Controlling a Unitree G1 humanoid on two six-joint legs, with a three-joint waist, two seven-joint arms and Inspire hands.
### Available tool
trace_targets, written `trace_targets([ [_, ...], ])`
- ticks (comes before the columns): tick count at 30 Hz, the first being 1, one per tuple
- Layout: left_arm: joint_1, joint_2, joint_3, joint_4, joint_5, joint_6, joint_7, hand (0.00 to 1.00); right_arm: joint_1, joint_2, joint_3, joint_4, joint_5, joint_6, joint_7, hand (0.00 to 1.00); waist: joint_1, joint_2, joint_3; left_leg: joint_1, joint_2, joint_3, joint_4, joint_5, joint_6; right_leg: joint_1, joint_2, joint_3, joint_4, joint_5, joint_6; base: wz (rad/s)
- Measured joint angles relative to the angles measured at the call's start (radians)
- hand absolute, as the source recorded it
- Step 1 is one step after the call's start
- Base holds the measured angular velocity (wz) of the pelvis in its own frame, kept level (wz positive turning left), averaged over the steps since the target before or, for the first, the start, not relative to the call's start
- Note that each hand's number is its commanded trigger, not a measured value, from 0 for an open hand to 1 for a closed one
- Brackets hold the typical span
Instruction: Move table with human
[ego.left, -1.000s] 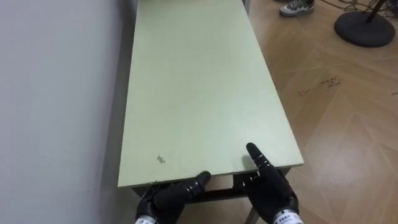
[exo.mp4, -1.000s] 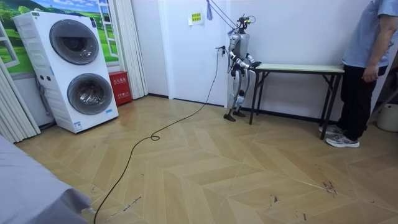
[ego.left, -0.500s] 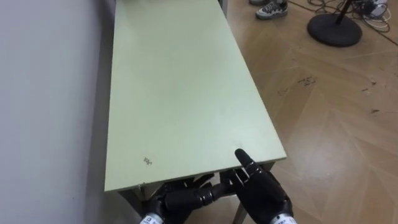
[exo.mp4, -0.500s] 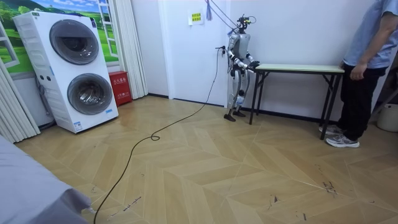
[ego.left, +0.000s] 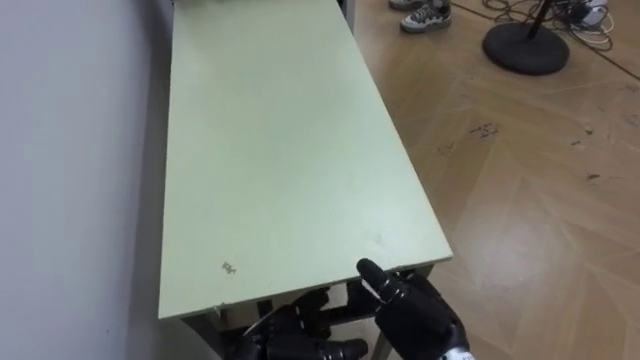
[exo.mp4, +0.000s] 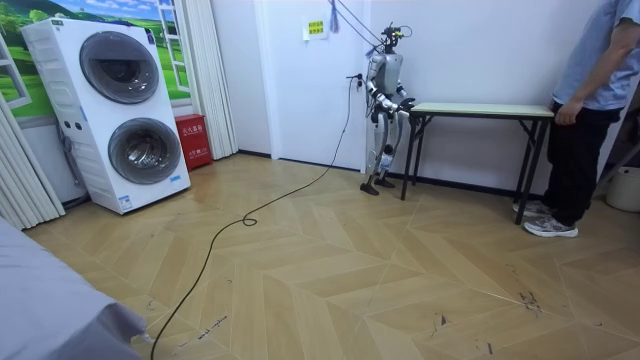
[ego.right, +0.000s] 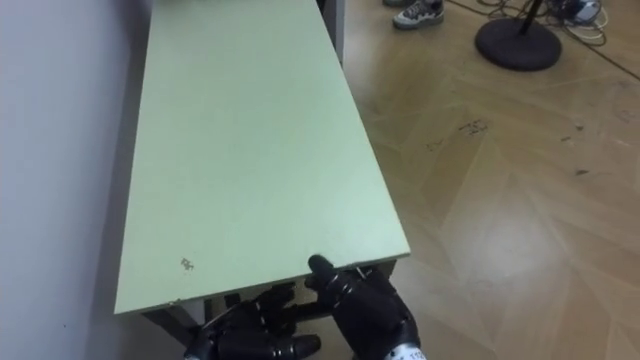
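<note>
The tabletop (ego.left: 280, 150) is long and pale green, with one long edge against a white wall on the robot's left. A small dark mark (ego.left: 228, 267) sits near its near left corner, too small to read.

In the eye views the left hand (ego.left: 295, 340) hangs below the near edge, its fingers loosely spread and holding nothing. The right hand (ego.left: 420, 315) is at the near right corner, thumb straight up against the edge. Its fingers reach under the tabletop, so I cannot tell their state. A shoe (ego.left: 425, 14) and a round stand base (ego.left: 525, 47) lie on the floor to the right of the table, near its far end.

The room view shows the robot standing at the tabletop's left end and a person (exo.mp4: 600, 70) at the other, one hand (exo.mp4: 565, 113) at the far edge. A yellow notice (exo.mp4: 315, 30) and a red box (exo.mp4: 190, 140) beside the washers (exo.mp4: 120, 110) carry writing too small to read.
</note>
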Motion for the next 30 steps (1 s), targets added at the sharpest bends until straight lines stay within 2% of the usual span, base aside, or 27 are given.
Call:
trace_targets([
  [4,-0.008,0.014,0.012,0.076,0.073,0.0,-0.001,0.0,-0.018,-0.021,0.005,0.053,-0.163,0.019,0.007,0.0,0.004,-0.018,0.005,-0.002,0.001,0.0,0.0,-0.002,-0.002,-0.001,0.0,-0.005,0.0,0.0,0.0,-0.02],
  [7,-0.011,0.025,0.011,0.108,0.081,0.0,0.001,0.0,-0.021,-0.022,0.006,0.078,-0.24,0.028,0.023,0.0,0.005,-0.036,-0.0009,-0.002,0.002,0.0,0.005,-0.004,-0.002,0.003,0.001,-0.009,-0.005,0.0,-0.001,0.0],
  [10,-0.02,0.03,0.012,0.145,0.097,-0.016,0.016,0.0,-0.038,-0.022,0.006,0.143,-0.275,0.028,0.031,0.0,0.01,-0.045,-0.0019,0.004,0.002,0.0,0.007,-0.008,-0.001,0.012,0.001,-0.008,-0.013,0.001,-0.001,0.0],
  [14,-0.05,0.029,0.013,0.236,0.13,-0.039,0.038,0.0,-0.05,-0.022,0.006,0.257,-0.31,0.027,0.03,0.0,0.013,-0.043,0.0006,0.006,0.002,0.0,0.007,-0.011,-0.001,0.019,0.002,-0.008,-0.02,0.004,0.0,0.0],
  [18,-0.05,0.027,0.013,0.264,0.13,-0.044,0.056,0.0,-0.053,-0.025,0.003,0.314,-0.36,0.026,0.028,0.0,0.012,-0.038,0.0039,0.003,0.002,0.0,0.006,-0.011,-0.001,0.016,0.001,-0.017,-0.02,0.003,0.0,0.0],
  [20,-0.053,0.025,0.014,0.285,0.131,-0.068,0.059,0.0,-0.054,-0.026,-0.002,0.326,-0.374,0.027,0.023,0.0,0.012,-0.035,0.0047,0.003,0.002,0.0,0.004,-0.012,-0.001,0.014,0.001,-0.018,-0.02,0.003,0.0,0.0],
  [23,-0.059,0.011,0.037,0.361,0.14,-0.091,0.077,0.0,-0.069,-0.018,-0.032,0.404,-0.398,0.004,0.02,0.0,0.011,-0.031,0.0028,0.016,0.002,0.0,-0.002,-0.012,-0.002,0.026,0.002,-0.023,-0.025,0.003,0.0,0.0],
  [27,-0.053,0.005,0.054,0.397,0.159,-0.102,0.104,0.0,-0.055,-0.019,-0.066,0.47,-0.39,-0.005,-0.007,0.0,0.014,-0.03,0.0004,0.031,0.001,0.001,-0.011,-0.013,-0.003,0.038,0.002,-0.027,-0.037,0.003,0.0,-0.02],
  [30,-0.054,-0.014,0.08,0.45,0.192,-0.128,0.115,0.0,-0.055,-0.012,-0.096,0.505,-0.393,-0.025,-0.03,0.0,0.009,-0.027,-0.0007,0.056,0.002,0.001,-0.026,-0.014,-0.006,0.053,0.003,-0.029,-0.038,0.003,0.0,-0.07],
])
